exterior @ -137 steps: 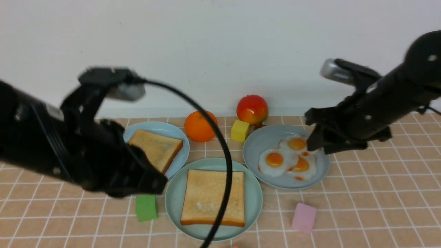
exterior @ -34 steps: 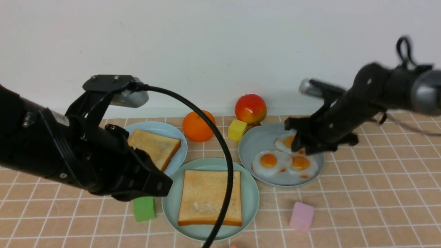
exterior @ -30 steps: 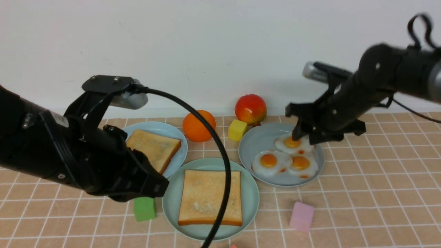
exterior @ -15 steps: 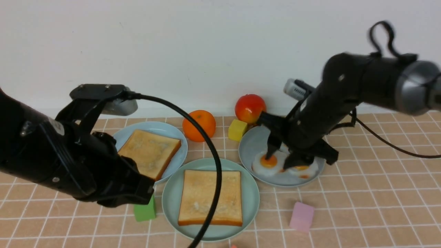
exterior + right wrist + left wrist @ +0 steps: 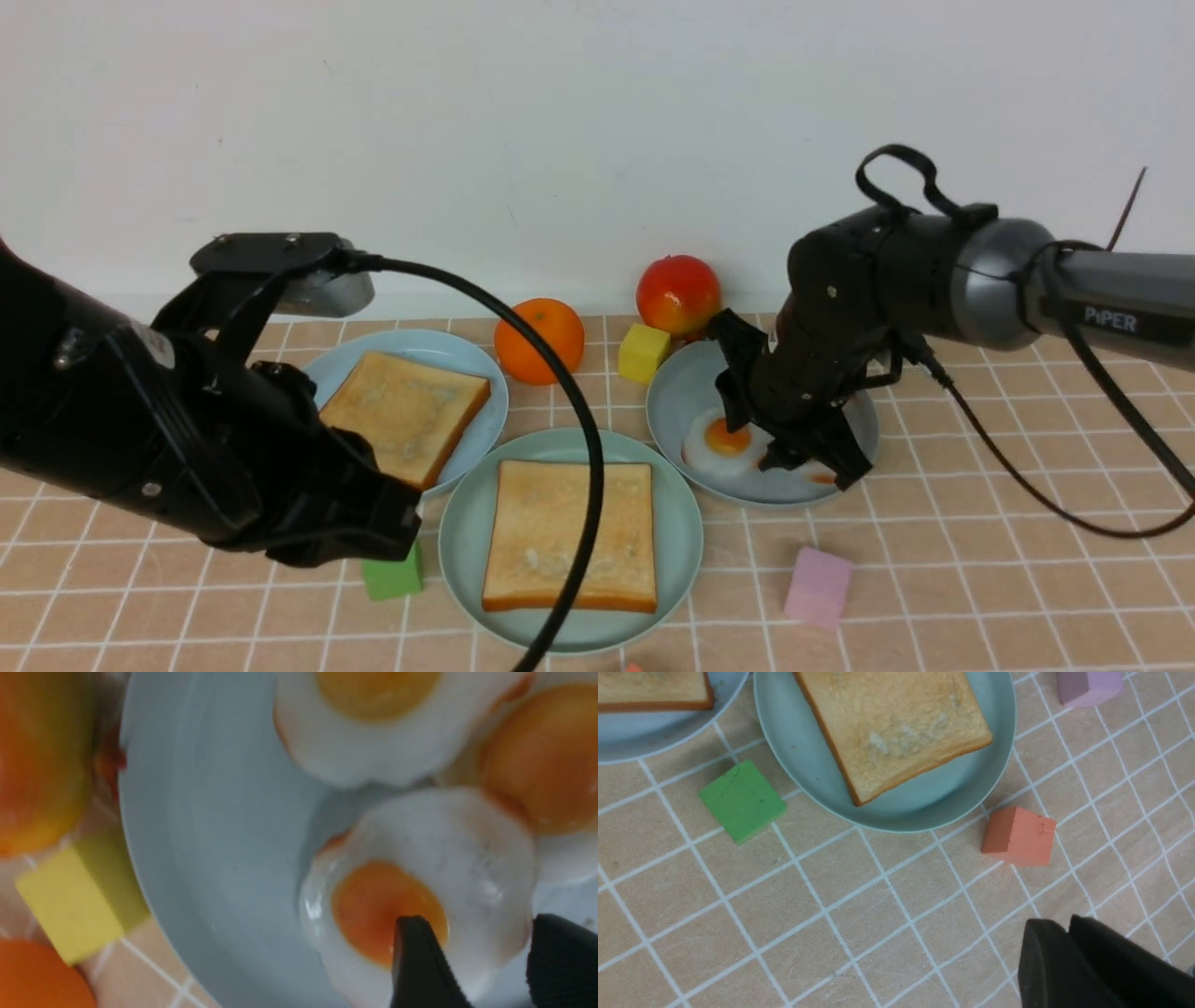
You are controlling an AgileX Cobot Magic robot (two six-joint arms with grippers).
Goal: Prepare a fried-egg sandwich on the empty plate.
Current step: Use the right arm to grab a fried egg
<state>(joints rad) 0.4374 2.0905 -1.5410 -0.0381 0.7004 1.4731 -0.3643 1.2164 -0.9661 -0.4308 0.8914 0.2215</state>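
My right jaws stand spread, one tip over the yolk of the fried egg (image 5: 420, 858) at 9 o'clock on the grey-blue plate (image 5: 210, 835). My left jaws look pressed together, empty, above the desk (image 5: 784, 914). At 7 o'clock from the eggs, the mint-green plate (image 5: 467, 532) carries one toast slice (image 5: 569, 532)

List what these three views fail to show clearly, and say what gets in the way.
- Front view: the right gripper hides most of two eggs on the grey-blue plate; one fried egg shows.
- Right wrist view: blurred; whether the fingertips touch that egg is unclear.
- Orange-red block: cut off by the front view's bottom edge; whole in the left wrist view.
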